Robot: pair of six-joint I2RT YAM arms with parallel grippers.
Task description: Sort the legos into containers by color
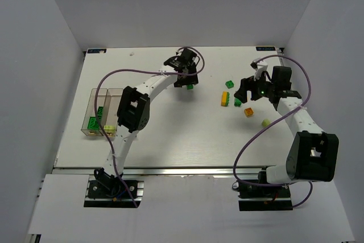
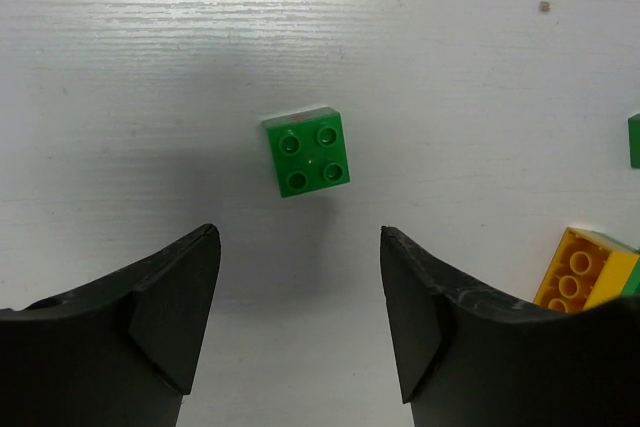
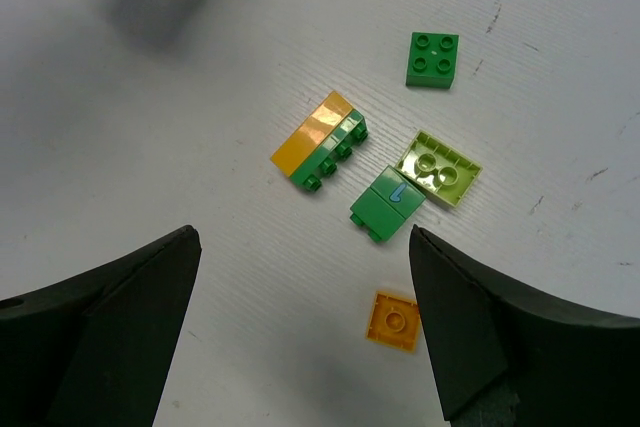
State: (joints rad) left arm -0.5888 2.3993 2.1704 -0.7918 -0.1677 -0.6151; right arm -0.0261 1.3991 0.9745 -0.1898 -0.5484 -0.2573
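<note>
Left tool (image 2: 298,239) (jaws apart) hovers over a green brick (image 2: 307,152)

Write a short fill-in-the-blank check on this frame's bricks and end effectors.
The dark green brick ahead of the left end effector shows ___ studs.
The left end effector's jaws stand ___.
The upside-down single-tube brick near the right end effector is ___ in color.
The containers stand on the ___ arm's side of the table.
Missing words: four; open; orange; left.
</note>
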